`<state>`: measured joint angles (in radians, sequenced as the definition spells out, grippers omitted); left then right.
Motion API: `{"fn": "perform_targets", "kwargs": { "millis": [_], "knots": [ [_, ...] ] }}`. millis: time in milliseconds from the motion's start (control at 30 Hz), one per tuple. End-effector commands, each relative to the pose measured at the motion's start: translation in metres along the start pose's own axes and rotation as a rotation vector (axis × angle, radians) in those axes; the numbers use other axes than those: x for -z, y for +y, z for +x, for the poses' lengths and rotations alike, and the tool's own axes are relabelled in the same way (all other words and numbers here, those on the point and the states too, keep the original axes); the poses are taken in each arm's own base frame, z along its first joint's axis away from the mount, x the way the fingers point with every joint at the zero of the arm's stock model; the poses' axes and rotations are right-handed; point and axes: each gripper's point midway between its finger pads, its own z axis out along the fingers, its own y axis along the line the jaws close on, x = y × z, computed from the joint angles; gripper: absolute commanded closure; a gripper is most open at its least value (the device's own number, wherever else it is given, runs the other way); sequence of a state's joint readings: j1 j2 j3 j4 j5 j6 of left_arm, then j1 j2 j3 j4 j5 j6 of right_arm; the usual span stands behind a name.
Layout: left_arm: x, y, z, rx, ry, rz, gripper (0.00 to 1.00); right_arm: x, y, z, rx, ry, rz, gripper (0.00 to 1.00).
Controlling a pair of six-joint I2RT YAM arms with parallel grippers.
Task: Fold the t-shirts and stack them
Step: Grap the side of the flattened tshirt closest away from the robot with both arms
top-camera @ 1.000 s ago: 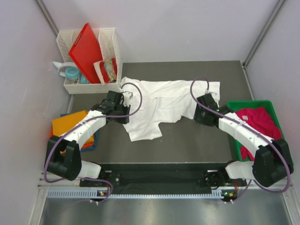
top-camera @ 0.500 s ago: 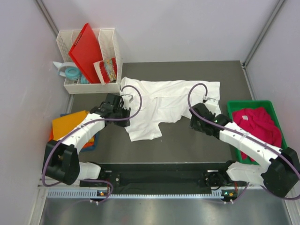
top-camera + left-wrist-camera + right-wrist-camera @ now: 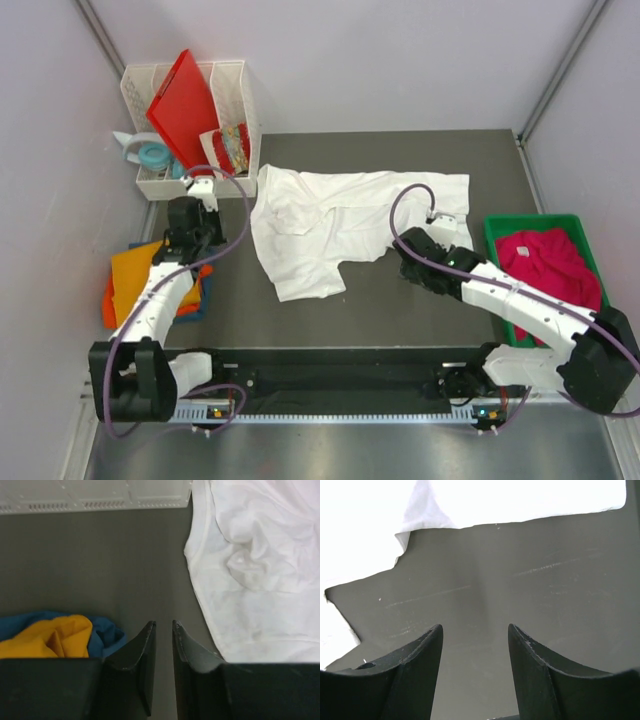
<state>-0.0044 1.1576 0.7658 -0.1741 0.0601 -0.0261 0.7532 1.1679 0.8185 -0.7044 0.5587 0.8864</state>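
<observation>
The white shirt (image 3: pixel 340 220) lies spread mid-worktop (image 3: pixel 420 310), its long axis running left to right across the top view, with one flap dropping toward lower centre. My left fingers (image 3: pixel 164 627) are parted by only a thin slit and hold nothing, over bare worktop. The shirt's edge sits to their right, apart from them. My right fingers (image 3: pixel 475 627) stand about half open and empty, and the hem shows just ahead at the upper left of their wrist view. I judge the right arm the nearer to the cloth. The orange and blue pile (image 3: pixel 140 270) lies at far left, and the pink shirt (image 3: pixel 550 262) is in the green bin (image 3: pixel 530 218) at right.
</observation>
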Motion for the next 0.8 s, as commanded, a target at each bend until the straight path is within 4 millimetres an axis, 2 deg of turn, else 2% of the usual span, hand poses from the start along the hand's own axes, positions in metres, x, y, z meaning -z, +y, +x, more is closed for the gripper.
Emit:
{"fn": "perform_targets", "kwargs": {
  "millis": [0, 67, 100, 133, 200, 233, 333, 367, 467, 500, 567, 600, 633, 667, 767],
  "knots": [
    [-0.018, 0.001, 0.003, -0.142, -0.214, 0.050, 0.76, 0.009, 0.006, -0.012, 0.000, -0.036, 0.002, 0.45],
    [-0.020, 0.000, 0.003, -0.170, -0.301, 0.065, 0.76, 0.011, 0.005, -0.009, 0.023, -0.024, 0.019, 0.45],
    [-0.022, -0.002, 0.021, -0.166, -0.304, 0.078, 0.75, 0.014, 0.007, -0.012, 0.028, -0.032, 0.018, 0.45],
    [-0.020, -0.011, 0.005, -0.186, -0.402, 0.126, 0.74, 0.015, 0.008, -0.012, 0.033, -0.032, 0.019, 0.45],
    [-0.026, -0.017, 0.012, -0.193, -0.425, 0.157, 0.70, 0.017, 0.008, -0.013, 0.041, -0.026, 0.027, 0.45],
    [-0.039, -0.009, 0.016, -0.150, -0.414, 0.120, 0.70, 0.018, 0.007, -0.014, 0.042, -0.027, 0.031, 0.45],
    [-0.055, -0.001, 0.025, -0.094, -0.380, 0.087, 0.73, 0.023, 0.008, -0.016, 0.053, -0.023, 0.038, 0.45],
    [-0.052, -0.002, 0.017, -0.065, -0.419, 0.090, 0.73, 0.024, 0.006, -0.015, 0.058, -0.021, 0.045, 0.45],
    [-0.053, -0.012, 0.033, -0.104, -0.411, 0.132, 0.71, 0.025, 0.005, -0.015, 0.071, -0.021, 0.058, 0.44],
    [-0.047, -0.009, 0.026, -0.103, -0.483, 0.114, 0.70, 0.024, 0.003, -0.015, 0.074, -0.023, 0.067, 0.44],
    [-0.049, -0.008, 0.031, -0.100, -0.498, 0.107, 0.66, 0.026, 0.001, -0.015, 0.068, -0.021, 0.078, 0.44],
    [-0.048, -0.011, 0.032, -0.111, -0.510, 0.124, 0.47, 0.026, 0.000, -0.015, 0.065, -0.022, 0.078, 0.44],
    [-0.050, -0.012, 0.035, -0.111, -0.506, 0.127, 0.11, 0.027, 0.000, -0.015, 0.058, -0.024, 0.074, 0.44],
    [-0.049, -0.011, 0.033, -0.112, -0.518, 0.122, 0.01, 0.030, 0.001, -0.017, 0.048, -0.030, 0.065, 0.44],
    [-0.058, -0.008, 0.036, -0.086, -0.462, 0.108, 0.01, 0.036, -0.002, -0.028, 0.028, -0.070, 0.065, 0.44]
  ]
}}
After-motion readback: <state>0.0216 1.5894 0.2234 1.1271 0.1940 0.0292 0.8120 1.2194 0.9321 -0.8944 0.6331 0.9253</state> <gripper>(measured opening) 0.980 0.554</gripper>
